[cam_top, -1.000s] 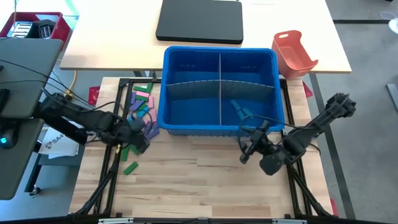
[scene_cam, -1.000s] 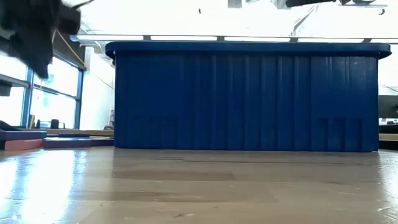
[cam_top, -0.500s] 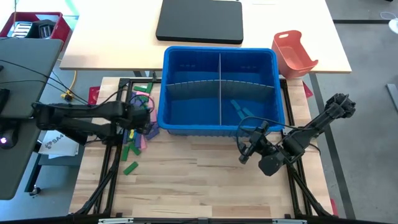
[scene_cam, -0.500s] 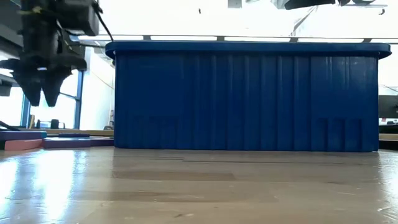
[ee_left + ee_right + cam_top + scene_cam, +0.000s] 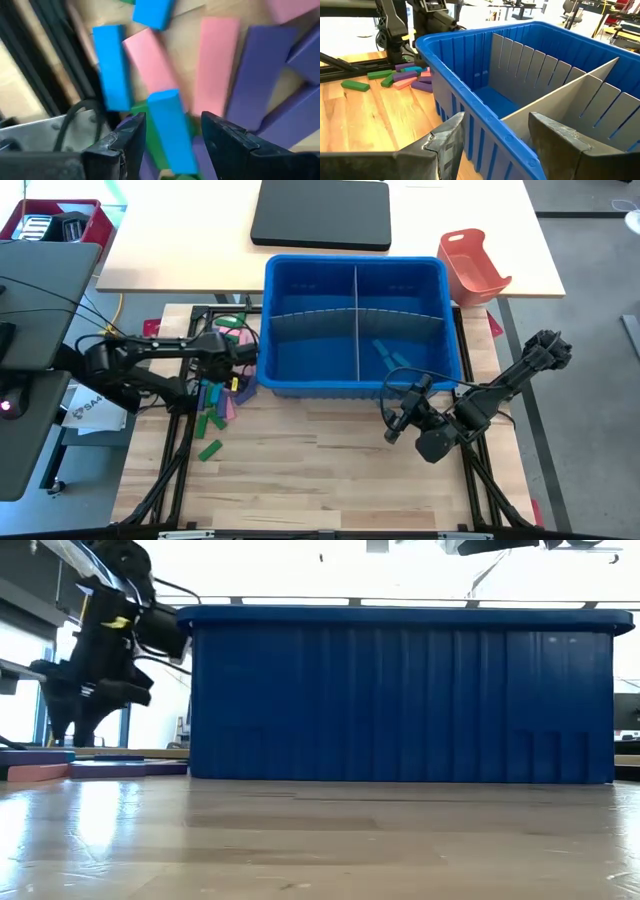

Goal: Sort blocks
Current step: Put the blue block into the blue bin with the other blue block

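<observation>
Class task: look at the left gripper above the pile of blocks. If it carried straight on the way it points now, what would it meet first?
Probably the blue block lying between the open left gripper fingers, on top of the pile; depth is unclear.

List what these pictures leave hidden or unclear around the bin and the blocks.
- Bin contents, low view: the near wall hides everything inside.
- Block pile, high view: the left gripper covers part of it, so no full count.
- Blue block, left wrist view: between the open jaws, but motion blur hides whether it is touched.
- Pieces in the bin's right compartment, high view: too small to tell shape.
- Right gripper: open, empty, in front of the bin.
</observation>
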Controlling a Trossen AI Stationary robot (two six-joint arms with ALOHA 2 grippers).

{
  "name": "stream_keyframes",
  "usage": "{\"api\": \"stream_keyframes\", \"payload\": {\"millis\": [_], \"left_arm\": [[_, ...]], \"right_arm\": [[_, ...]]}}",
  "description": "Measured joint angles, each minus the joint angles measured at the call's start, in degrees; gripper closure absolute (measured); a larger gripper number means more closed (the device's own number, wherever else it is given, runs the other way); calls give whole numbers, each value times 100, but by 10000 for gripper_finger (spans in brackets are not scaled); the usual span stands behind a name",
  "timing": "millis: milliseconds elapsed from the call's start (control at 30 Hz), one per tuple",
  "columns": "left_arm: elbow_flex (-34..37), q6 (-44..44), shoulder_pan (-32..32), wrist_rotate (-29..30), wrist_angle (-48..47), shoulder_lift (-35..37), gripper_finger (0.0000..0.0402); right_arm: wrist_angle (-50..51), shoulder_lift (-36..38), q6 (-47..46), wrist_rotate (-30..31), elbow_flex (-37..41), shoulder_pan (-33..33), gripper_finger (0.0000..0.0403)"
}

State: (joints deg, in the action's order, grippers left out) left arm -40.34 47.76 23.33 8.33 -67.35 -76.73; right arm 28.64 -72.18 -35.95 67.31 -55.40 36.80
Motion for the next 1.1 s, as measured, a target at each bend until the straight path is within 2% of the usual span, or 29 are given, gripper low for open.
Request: {"api": "stream_keyframes", "payload": {"millis": [200, 433, 633, 800, 1100], "left_arm": [[11, -140, 145, -271, 508, -74, 221], [22, -144, 194, -145, 377, 13, 221], [28, -70, 194, -176, -298, 179, 221], [58, 9, 194, -166, -269, 252, 226], [710, 18, 339, -362, 631, 256, 239]], "right_arm": [[0, 0, -2, -11, -2, 0, 190], [0, 0, -2, -27, -2, 0, 190], [0, 0, -4, -27, -2, 0, 190], [-1, 0, -9, -27, -2, 0, 190], [15, 0, -65, -25, -2, 0, 190]]}}
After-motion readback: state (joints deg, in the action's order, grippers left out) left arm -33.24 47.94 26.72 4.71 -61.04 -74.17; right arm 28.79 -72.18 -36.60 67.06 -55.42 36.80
